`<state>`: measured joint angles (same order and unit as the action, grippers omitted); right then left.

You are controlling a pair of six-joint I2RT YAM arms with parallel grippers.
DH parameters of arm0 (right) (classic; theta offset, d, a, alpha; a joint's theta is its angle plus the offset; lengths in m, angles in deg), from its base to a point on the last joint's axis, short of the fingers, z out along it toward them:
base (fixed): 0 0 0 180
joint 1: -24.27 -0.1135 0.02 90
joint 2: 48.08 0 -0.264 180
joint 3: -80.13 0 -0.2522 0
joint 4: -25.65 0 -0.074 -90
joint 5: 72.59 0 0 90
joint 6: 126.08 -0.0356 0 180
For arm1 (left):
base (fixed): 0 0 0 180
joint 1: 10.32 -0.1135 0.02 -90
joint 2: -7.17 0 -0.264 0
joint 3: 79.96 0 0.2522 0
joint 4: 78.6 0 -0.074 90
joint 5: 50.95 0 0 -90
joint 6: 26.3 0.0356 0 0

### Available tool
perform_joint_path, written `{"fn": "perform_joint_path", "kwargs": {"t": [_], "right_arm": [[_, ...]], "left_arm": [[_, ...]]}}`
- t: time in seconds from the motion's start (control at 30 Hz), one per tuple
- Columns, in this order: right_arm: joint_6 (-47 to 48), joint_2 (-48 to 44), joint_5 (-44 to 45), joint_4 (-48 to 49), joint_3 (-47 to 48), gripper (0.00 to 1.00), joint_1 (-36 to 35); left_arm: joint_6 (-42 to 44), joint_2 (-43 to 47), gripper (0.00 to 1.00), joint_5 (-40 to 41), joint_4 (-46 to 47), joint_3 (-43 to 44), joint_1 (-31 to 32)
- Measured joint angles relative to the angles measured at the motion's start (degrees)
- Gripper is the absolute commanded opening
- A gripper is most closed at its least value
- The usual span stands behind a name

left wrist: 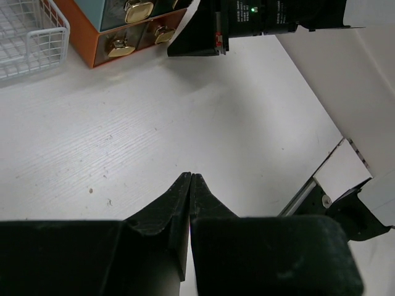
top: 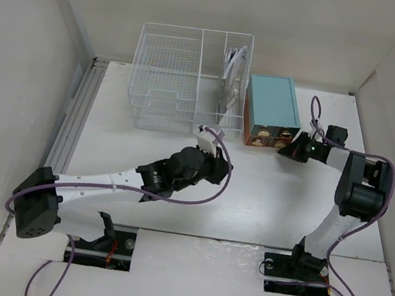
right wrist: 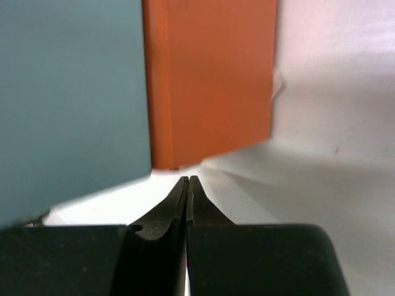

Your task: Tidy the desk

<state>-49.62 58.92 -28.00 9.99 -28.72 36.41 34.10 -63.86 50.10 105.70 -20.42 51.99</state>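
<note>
The desk [top: 249, 200] is a flat white tabletop between white walls. My left gripper [top: 222, 170] is shut and empty over the middle of the desk; in the left wrist view [left wrist: 190, 176] its tips meet high above the bare surface [left wrist: 185, 111]. My right gripper [top: 285, 151] is shut and empty, low on the desk at the front right corner of the teal drawer box [top: 270, 108]. In the right wrist view [right wrist: 188, 179] its tips point at the box's orange front edge [right wrist: 210, 80], close to it, with bare desk [right wrist: 321, 154] to the right.
A white wire basket [top: 189, 76] stands at the back, left of the drawer box, with white items [top: 233, 71] in its right section. The box front has gold knobs [left wrist: 120, 46]. A ribbed metal rail [top: 76, 115] runs along the left edge. The right arm's base [left wrist: 345, 203] shows at the left wrist view's lower right.
</note>
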Motion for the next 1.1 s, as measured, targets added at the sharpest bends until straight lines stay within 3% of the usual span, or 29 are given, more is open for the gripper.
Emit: {"fn": "perform_joint_path", "kwargs": {"t": [0.07,0.13,0.17,0.3,0.4,0.47,0.53,0.63,0.67,0.73,0.93,1.1], "right_arm": [[1.8,-0.8,-0.6,-2.8,-0.2,0.0,0.3],[4.9,-2.4,-1.5,-7.7,-0.2,0.0,1.0],[6.5,-3.5,-1.9,-10.6,-0.1,0.0,1.5],[13.8,-8.8,-3.8,-22.3,0.5,0.0,3.1],[19.1,-13.4,-5.3,-30.0,2.0,0.0,3.5],[22.4,-16.3,-5.8,-34.4,4.2,0.14,3.4],[25.9,-19.3,-4.8,-37.0,8.0,0.39,2.8],[29.8,-25.2,0.4,-36.2,12.7,0.57,0.5],[30.4,-28.0,3.4,-34.9,13.4,0.78,-0.5],[30.5,-34.4,11.0,-30.9,13.6,1.0,-2.8],[26.5,-50.6,27.7,-21.2,12.7,1.0,-9.6],[21.6,-58.2,33.1,-16.1,7.6,1.0,-10.5]], "left_arm": [[-0.1,0.8,0.21,0.1,-0.4,-0.4,0.0],[-0.1,1.9,0.47,0.0,-0.7,-1.1,0.0],[0.0,2.6,0.68,-0.3,-0.9,-1.5,0.0],[1.1,5.9,0.97,-2.3,-1.9,-2.7,0.4],[2.3,8.9,1.0,-3.1,-3.1,-2.8,0.7],[3.0,11.1,1.0,-2.8,-4.2,-2.8,0.7],[3.6,13.1,1.0,-1.2,-6.0,-2.8,0.7],[4.3,14.6,1.0,2.1,-9.7,-2.6,0.7],[4.5,14.9,1.0,3.1,-11.0,-2.6,0.7],[4.7,15.6,1.0,4.3,-13.9,-2.6,0.1],[4.4,18.1,1.0,9.6,-21.0,-2.0,-4.0],[3.2,18.2,1.0,12.9,-27.1,2.1,-8.7]]}}
